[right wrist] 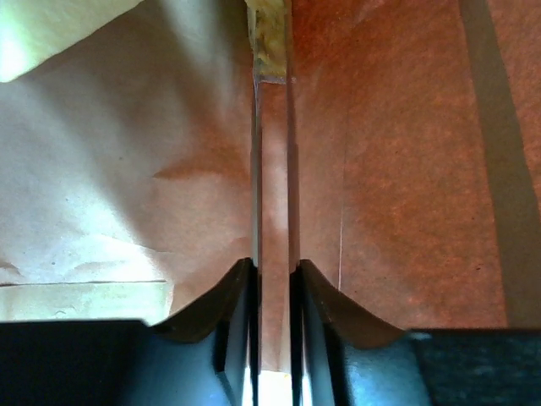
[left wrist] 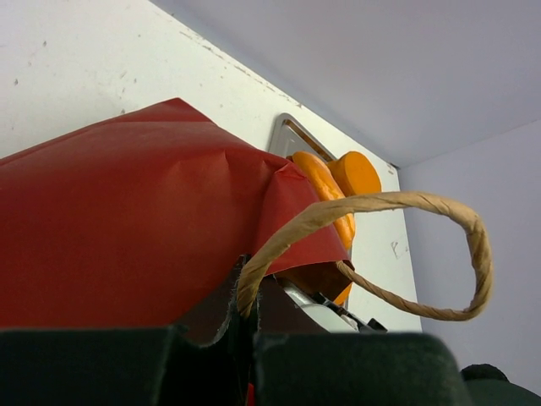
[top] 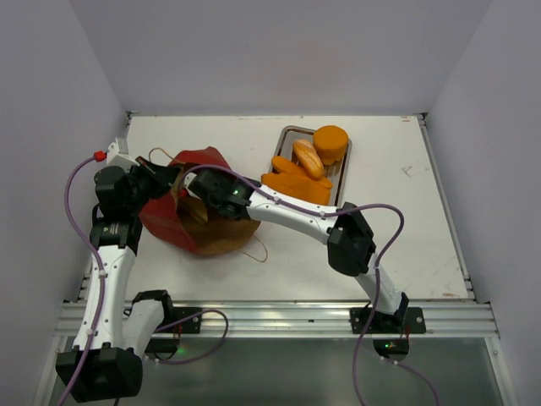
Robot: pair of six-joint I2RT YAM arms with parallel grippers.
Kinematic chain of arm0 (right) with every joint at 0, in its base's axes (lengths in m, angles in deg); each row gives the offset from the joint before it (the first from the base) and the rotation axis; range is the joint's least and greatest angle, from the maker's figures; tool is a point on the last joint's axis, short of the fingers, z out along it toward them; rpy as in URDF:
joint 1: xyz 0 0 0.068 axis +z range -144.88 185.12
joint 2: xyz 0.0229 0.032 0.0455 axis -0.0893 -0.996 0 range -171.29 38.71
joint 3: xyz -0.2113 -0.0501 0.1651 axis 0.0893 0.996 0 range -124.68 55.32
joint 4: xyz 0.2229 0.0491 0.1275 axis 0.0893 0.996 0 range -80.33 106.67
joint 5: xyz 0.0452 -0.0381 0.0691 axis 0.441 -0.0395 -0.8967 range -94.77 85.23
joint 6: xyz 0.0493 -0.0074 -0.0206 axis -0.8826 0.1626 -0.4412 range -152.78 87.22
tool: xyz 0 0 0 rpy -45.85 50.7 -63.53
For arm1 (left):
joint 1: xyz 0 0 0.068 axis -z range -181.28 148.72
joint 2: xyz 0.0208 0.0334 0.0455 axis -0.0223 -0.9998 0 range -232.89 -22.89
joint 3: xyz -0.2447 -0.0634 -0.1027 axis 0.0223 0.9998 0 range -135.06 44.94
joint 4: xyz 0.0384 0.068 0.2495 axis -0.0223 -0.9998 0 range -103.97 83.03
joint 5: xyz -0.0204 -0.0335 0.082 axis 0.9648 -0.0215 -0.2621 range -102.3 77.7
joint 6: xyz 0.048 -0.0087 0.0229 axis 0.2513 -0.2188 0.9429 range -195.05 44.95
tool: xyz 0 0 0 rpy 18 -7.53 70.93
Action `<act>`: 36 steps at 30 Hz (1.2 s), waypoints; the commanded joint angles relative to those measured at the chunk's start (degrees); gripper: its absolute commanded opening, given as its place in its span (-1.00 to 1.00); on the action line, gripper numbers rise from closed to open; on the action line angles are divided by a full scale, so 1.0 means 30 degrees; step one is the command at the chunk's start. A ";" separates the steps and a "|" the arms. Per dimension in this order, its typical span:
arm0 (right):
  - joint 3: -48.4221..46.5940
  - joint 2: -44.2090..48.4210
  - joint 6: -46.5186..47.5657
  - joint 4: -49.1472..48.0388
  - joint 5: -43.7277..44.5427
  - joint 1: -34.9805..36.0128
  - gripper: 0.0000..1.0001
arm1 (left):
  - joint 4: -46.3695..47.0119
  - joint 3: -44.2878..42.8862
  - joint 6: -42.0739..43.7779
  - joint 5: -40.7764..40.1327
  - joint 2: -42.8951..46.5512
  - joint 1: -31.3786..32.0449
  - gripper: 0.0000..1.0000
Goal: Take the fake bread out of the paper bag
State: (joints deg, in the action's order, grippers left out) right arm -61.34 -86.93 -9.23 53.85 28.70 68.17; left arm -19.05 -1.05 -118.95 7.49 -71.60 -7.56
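Observation:
The paper bag [top: 190,211] lies tilted at the left of the table, red outside, brown inside. My left gripper [top: 166,180] is shut on its rim where a cord handle [left wrist: 406,203] comes out between the jaws [left wrist: 245,326]. My right gripper [top: 221,196] reaches into the bag's mouth. In the right wrist view its jaws stand almost together [right wrist: 272,101] against the brown inner wall [right wrist: 406,169], pinching a thin tan textured piece of fake bread [right wrist: 270,42] at the tips. More fake bread, a round bun [top: 330,142], a baguette [top: 308,158] and a flat slab [top: 296,186], lies on the tray.
A rectangular metal tray [top: 287,134] stands at the back centre, right of the bag; it also shows in the left wrist view [left wrist: 286,132]. A second cord handle [top: 255,251] trails on the table in front of the bag. White walls enclose the table.

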 commanded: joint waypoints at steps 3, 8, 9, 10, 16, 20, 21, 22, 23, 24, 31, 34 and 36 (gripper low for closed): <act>-0.0402 0.0249 0.0001 -0.0021 -0.0083 -0.0068 -0.71 | 0.0539 0.0069 0.0014 0.0170 0.0299 0.0073 -1.00; 0.0331 0.1479 0.0001 -0.0050 -0.0376 -0.0039 -0.97 | 0.0510 0.0040 0.0218 -0.0209 0.0298 0.0073 -1.00; 0.0622 0.1742 0.0030 -0.0050 -0.0522 -0.0068 -1.00 | 0.0481 -0.0018 0.0277 -0.0326 0.0270 0.0073 -1.00; 0.0799 0.2267 0.0002 -0.0050 -0.0639 -0.0068 -1.00 | 0.0335 -0.0164 0.0394 -0.0386 0.0269 0.0073 -1.00; 0.2761 0.4642 0.0001 -0.0108 -0.2133 -0.0068 -1.00 | -0.0047 -0.0692 0.0922 -0.1030 0.0006 0.0073 -1.00; 0.4371 0.6631 0.0060 -0.0343 -0.2719 -0.0068 -1.00 | -0.0106 -0.0868 0.1010 -0.1265 -0.0024 0.0073 -1.00; 0.4607 0.6956 0.0031 -0.0459 -0.2836 -0.0097 -1.00 | -0.0135 -0.0898 0.1010 -0.1265 -0.0053 0.0073 -1.00; 0.4784 0.7250 0.0031 -0.0460 -0.3041 -0.0097 -1.00 | -0.0135 -0.0898 0.1068 -0.1294 -0.0053 0.0044 -1.00; 0.5105 0.7514 0.0031 -0.0460 -0.3188 -0.0097 -1.00 | -0.0135 -0.0927 0.1069 -0.1294 -0.0053 0.0073 -1.00; 0.5253 0.7951 0.0031 -0.0460 -0.3334 -0.0184 -1.00 | -0.0193 -0.0956 0.1069 -0.1323 -0.0053 0.0073 -1.00; 0.6630 1.0265 0.0177 -0.0139 -0.6467 -0.0273 -1.00 | -0.0398 -0.1161 0.1157 -0.1528 -0.0228 0.0044 -1.00; 0.7362 1.1553 0.0498 0.0242 -0.8166 -0.0302 -1.00 | -0.0457 -0.1366 0.1273 -0.1733 -0.0375 0.0073 -1.00; 0.7919 1.2346 0.0820 0.0592 -0.9567 -0.0477 -1.00 | -0.0632 -0.1541 0.1420 -0.1997 -0.0463 0.0073 -1.00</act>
State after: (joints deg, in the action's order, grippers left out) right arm -38.74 -56.16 -8.35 54.73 8.27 67.32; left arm -20.34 -2.76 -116.74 3.73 -72.65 -7.56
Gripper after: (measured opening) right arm 0.147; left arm 0.011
